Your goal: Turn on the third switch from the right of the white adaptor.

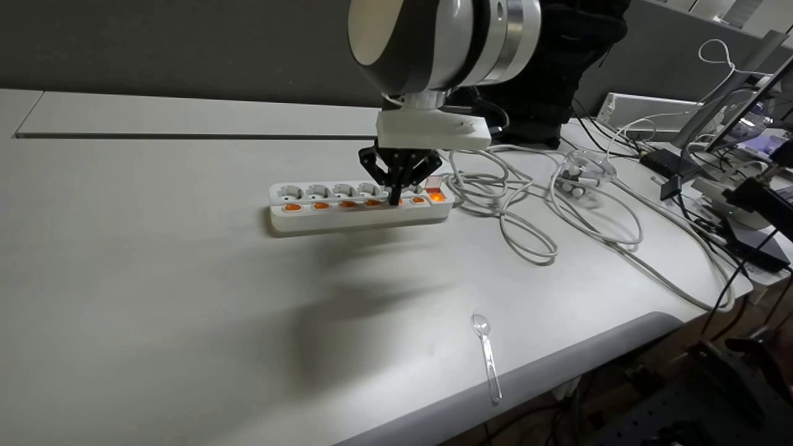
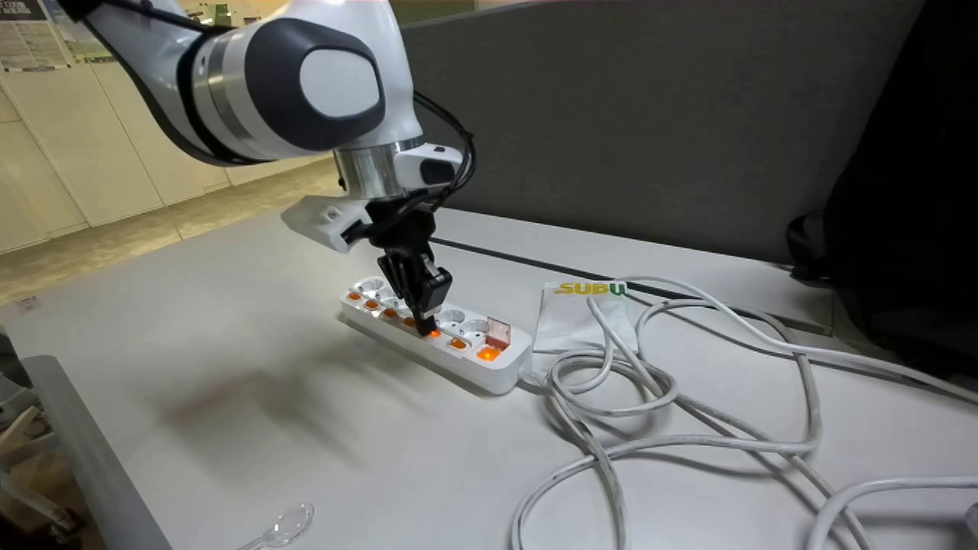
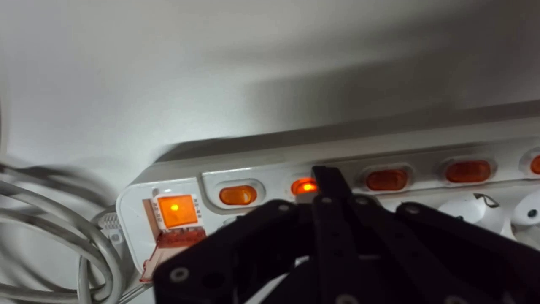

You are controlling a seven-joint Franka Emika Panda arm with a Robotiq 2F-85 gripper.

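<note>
— White power strip, where?
— Lying flat, sockets up, on the desk, toward the grey partition, under the Panda arm.
— And the third switch?
— Third from the cable end, counting the square main switch. Small oval rocker, glowing orange, part hidden by the pincer.
— Pincer state, quick?
— Fingers together, no gap, holding nothing. Pointing down, tips over that switch's edge, the side away from the cable end. Contact or just above, can't tell.
— Main switch?
— Lit too. Clear red flap next to it stands raised.
— Neighbours?
— Oval rocker between those two: amber, can't say if lit. Next rocker past the pincer: darker, dull orange-red.
— Sockets?
— Round, one row, running alongside the switches. The pincer and its linkage block a few.
— Clutter, go.
— White cables, looped on the desk by the strip's cable end. Printed white paper there too, yellow and green letters, a cable running across it. Clear plastic container near the loops, contents too unclear to name. Clear plastic spoon well apart from the strip, lying over the desk's rounded edge. Black bag standing by the partition.
</note>
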